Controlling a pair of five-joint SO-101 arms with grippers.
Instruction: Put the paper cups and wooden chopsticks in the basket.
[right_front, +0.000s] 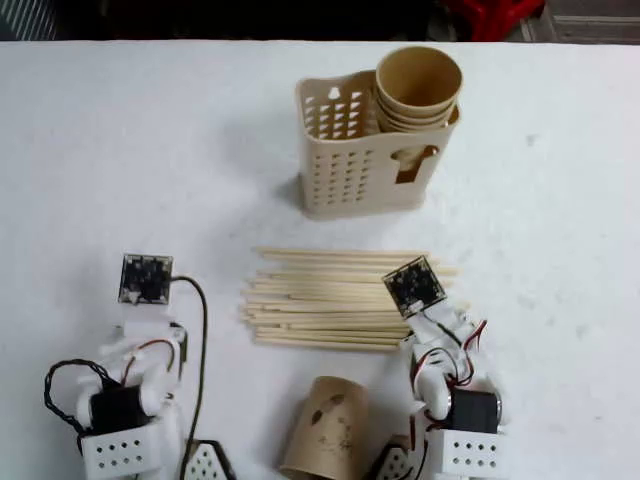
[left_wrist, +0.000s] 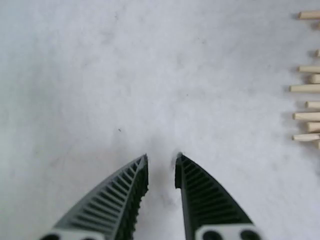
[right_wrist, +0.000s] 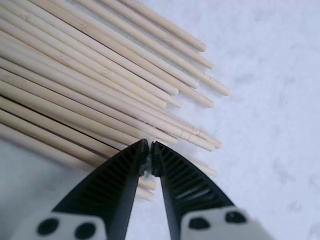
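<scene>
Two arms: left jaws slightly parted above the table (left_wrist: 100, 75), right jaws clenched over the chopsticks (right_wrist: 75, 85)

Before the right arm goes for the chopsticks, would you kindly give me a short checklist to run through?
1. Right hand above the chopsticks: ok, tips over the pile's end.
2. Right hand open for a grasp: not ok, shut.
3. Left hand clear of the pile: ok, slightly open, beside it.
4. Basket upright: ok, stacked cups in one end.
5. Last cup in the basket: not ok, it lies on its side outside, near the chopsticks.
</scene>
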